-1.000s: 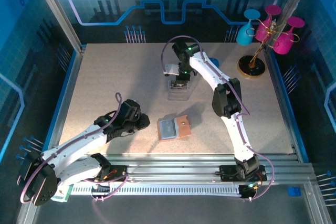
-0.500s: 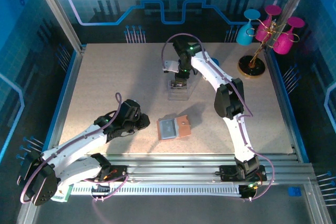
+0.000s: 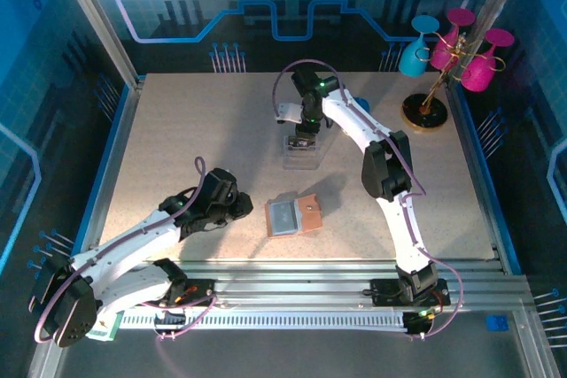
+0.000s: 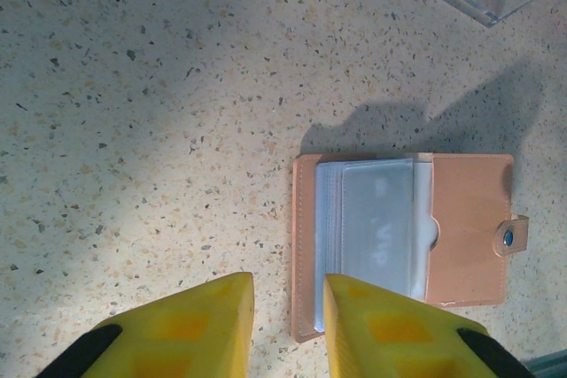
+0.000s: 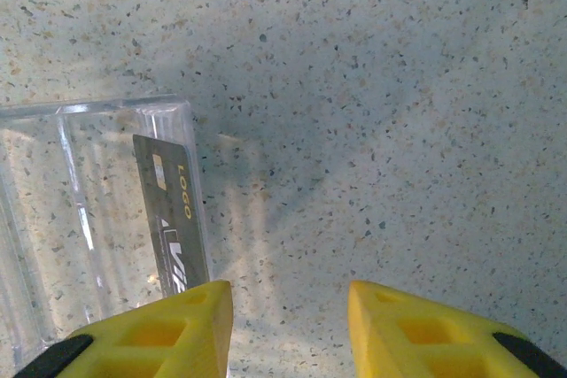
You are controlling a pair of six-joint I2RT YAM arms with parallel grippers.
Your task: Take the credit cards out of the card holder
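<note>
Left gripper point(image 4: 285, 298): low over the table point(image 4: 133, 112), just left of the wallet; jaws a narrow slit apart, pinching nothing, bare table between them.
Wallet point(image 4: 465, 227): lies open and flat near the front middle of the table, tan flap with its snap to the right, clear sleeves to the left.
Grey card point(image 4: 379, 227): sits in the top sleeve (pale through the plastic, faint lettering); I cannot tell whether more are stacked under it.
Box point(image 5: 106, 105): clear plastic, further back on the table, well apart from the wallet.
Dark card point(image 5: 170, 219): stands on edge in the box, against its back wall; touched by no finger.
Right gripper point(image 5: 288, 307): hangs over the box's back wall; jaws spread and empty, one finger above the dark card.
Done: one card is out and dropped in the box, by the look of it.
Left: at least the grey one is to be pulled from its sleeve (a thin edge in a tight pocket, likely fiddly); the wallet may slide unless pinned.
</note>
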